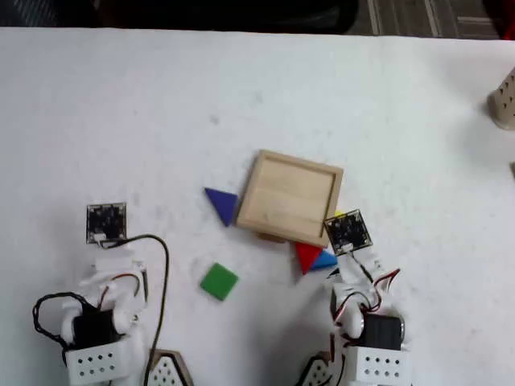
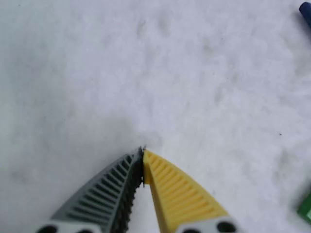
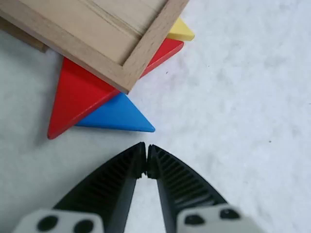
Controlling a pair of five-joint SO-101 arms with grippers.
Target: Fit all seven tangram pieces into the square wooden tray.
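The square wooden tray (image 1: 290,195) lies empty at mid-table, resting tilted on top of several pieces. From under its near corner poke a red triangle (image 1: 306,255) (image 3: 80,97), a light blue triangle (image 1: 325,260) (image 3: 116,117) and a yellow tip (image 3: 181,32). A brown piece (image 3: 19,33) shows under its edge. A dark blue triangle (image 1: 221,203) lies just left of the tray, and a green square (image 1: 219,281) sits nearer the front. My right gripper (image 3: 146,148) is shut and empty, a little short of the light blue triangle. My left gripper (image 2: 143,151) is shut over bare table at front left.
A beige perforated object (image 1: 503,100) stands at the table's right edge. The far table edge runs along the top of the high view. Both arm bases sit at the front edge, with cables looping by the left arm (image 1: 100,322).
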